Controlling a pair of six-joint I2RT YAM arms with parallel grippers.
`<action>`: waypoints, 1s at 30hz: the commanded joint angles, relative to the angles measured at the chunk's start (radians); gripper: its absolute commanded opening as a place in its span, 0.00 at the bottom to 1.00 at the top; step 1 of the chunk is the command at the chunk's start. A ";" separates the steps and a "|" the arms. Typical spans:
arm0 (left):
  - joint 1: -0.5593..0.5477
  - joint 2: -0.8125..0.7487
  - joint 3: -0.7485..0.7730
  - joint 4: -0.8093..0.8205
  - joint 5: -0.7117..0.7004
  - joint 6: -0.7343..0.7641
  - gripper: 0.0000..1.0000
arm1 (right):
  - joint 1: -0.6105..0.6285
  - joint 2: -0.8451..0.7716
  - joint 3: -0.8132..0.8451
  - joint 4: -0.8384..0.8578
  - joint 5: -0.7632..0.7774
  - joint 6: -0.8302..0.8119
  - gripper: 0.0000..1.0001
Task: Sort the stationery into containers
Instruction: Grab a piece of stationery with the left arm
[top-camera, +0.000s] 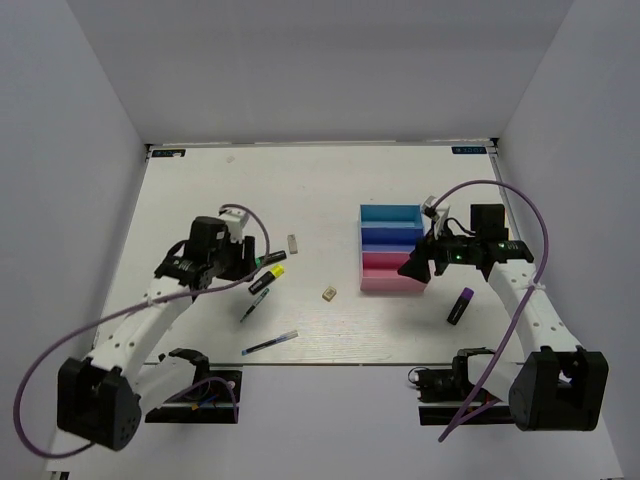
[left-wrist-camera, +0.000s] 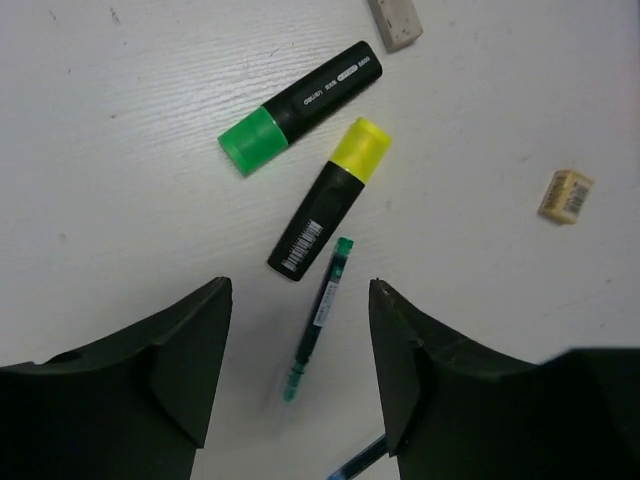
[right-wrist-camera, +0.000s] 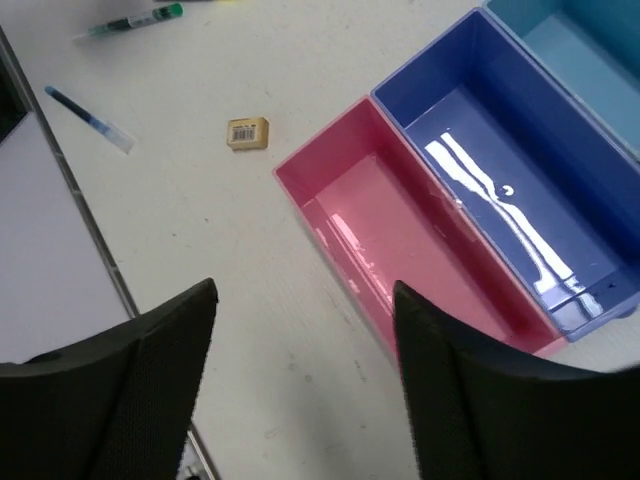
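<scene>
My left gripper (left-wrist-camera: 300, 287) is open and empty above a thin teal pen (left-wrist-camera: 320, 315), which lies between its fingers. Just beyond lie a yellow-capped marker (left-wrist-camera: 330, 200) and a green-capped marker (left-wrist-camera: 300, 107). From above, the left gripper (top-camera: 247, 264) sits over these markers. My right gripper (right-wrist-camera: 305, 288) is open and empty over bare table at the near corner of the pink tray (right-wrist-camera: 400, 250). The dark blue tray (right-wrist-camera: 510, 170) and cyan tray (right-wrist-camera: 580, 50) join it in a row; all three are empty. A purple-capped marker (top-camera: 460, 305) lies right of the trays.
A grey eraser (left-wrist-camera: 396, 20) lies beyond the markers and a tan eraser (left-wrist-camera: 566, 195) to their right. A blue pen (top-camera: 269, 343) lies near the table's front edge. White walls enclose the table at the back and sides.
</scene>
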 joint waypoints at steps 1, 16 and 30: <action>-0.066 0.151 0.140 -0.090 -0.090 0.135 0.69 | 0.002 -0.036 0.014 -0.035 -0.059 -0.100 0.69; -0.070 0.679 0.440 -0.104 -0.083 0.458 0.54 | 0.006 -0.061 0.021 -0.043 -0.082 -0.113 0.58; -0.092 0.840 0.496 -0.087 -0.060 0.504 0.61 | 0.006 -0.038 0.039 -0.064 -0.076 -0.119 0.59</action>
